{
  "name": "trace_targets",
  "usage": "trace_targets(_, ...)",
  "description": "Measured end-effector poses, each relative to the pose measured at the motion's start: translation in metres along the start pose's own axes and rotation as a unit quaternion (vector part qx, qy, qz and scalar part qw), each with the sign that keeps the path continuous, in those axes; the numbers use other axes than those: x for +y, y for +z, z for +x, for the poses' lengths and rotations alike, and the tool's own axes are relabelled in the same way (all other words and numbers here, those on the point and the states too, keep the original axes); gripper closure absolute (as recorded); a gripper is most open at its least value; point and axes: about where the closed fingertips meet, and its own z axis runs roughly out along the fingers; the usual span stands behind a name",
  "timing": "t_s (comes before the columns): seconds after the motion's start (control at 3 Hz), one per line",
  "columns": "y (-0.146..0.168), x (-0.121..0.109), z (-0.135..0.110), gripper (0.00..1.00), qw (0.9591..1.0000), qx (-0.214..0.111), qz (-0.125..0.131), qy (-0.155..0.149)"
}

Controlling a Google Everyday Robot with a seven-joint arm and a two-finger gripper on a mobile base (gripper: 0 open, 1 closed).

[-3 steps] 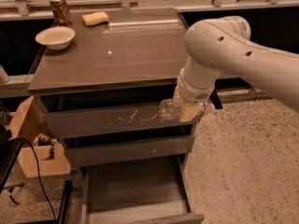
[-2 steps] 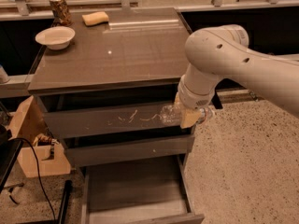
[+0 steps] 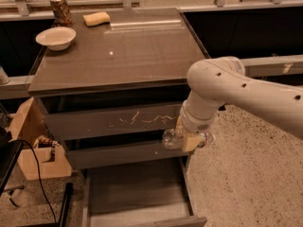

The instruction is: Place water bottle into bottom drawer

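The water bottle (image 3: 171,137) is clear plastic and lies sideways in my gripper (image 3: 188,137), in front of the right end of the middle drawer front. The gripper is shut on it, with a yellowish finger pad (image 3: 191,141) across its body. The bottle hangs above the right rear part of the bottom drawer (image 3: 137,193), which is pulled open and shows a plain grey floor. My white arm comes in from the right.
On the cabinet top stand a white bowl (image 3: 56,37), a patterned can (image 3: 61,10) and a yellow sponge (image 3: 96,18). The scratched upper drawer front (image 3: 113,119) is shut. A cardboard box (image 3: 33,145) and a black cable are left of the cabinet. Speckled floor lies to the right.
My arm has lowered the bottle from the upper drawer front's level down to the middle drawer front, nearer the open bottom drawer.
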Motion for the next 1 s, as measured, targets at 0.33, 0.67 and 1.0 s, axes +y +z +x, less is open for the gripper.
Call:
trace_targets(0.33, 0.042, 0.02, -0.004, 1.0, 0.9998, -0.018, -0.009, -0.004)
trace_targets(0.67, 0.076, 0.026, -0.007, 1.0, 0.9995, -0.024, 0.01, -0.017)
trace_targets(1.0, 0.117, 0.03, -0.008, 1.0, 0.9991, -0.02, 0.023, -0.029)
